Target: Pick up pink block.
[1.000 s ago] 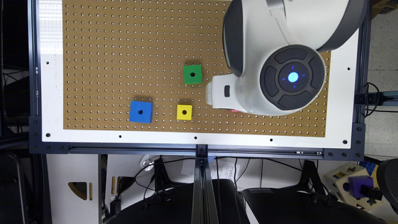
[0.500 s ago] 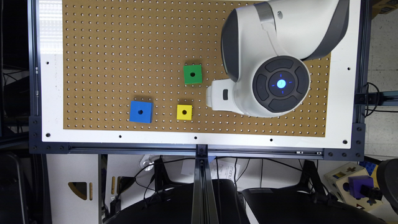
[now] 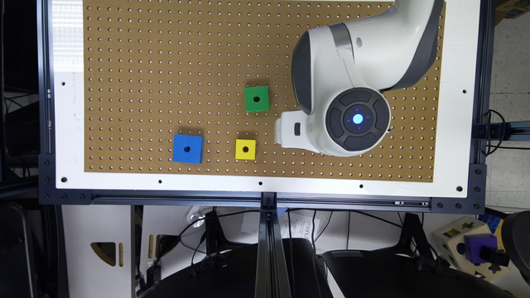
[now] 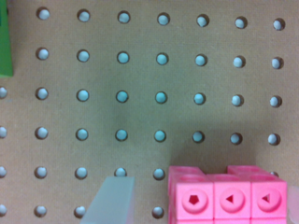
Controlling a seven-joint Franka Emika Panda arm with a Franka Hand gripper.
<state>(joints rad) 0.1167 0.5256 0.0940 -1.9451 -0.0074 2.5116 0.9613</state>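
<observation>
Jaws stand apart: in the wrist view the gripper point(image 4: 202, 205) is released, one pale translucent finger point(image 4: 108, 200) sitting beside the pink block point(image 4: 228, 198) with a strip of bare board between them. What may be the other finger is only a faint blur at the picture's edge past the block.

Largest is the brown pegboard point(image 3: 165, 62), set in a white frame point(image 3: 68, 124). Over the exterior view's right part of it hangs the white arm point(image 3: 364, 62), its round dark cap glowing blue, with the white gripper part point(image 3: 290, 132) jutting toward the yellow block point(image 3: 245, 149). The blue block point(image 3: 188, 148) lies well apart on the exterior view's left, and the green block point(image 3: 256, 99) lies near the arm. The pink block rests flat on the pegboard, shaped holes up, between the jaws.
</observation>
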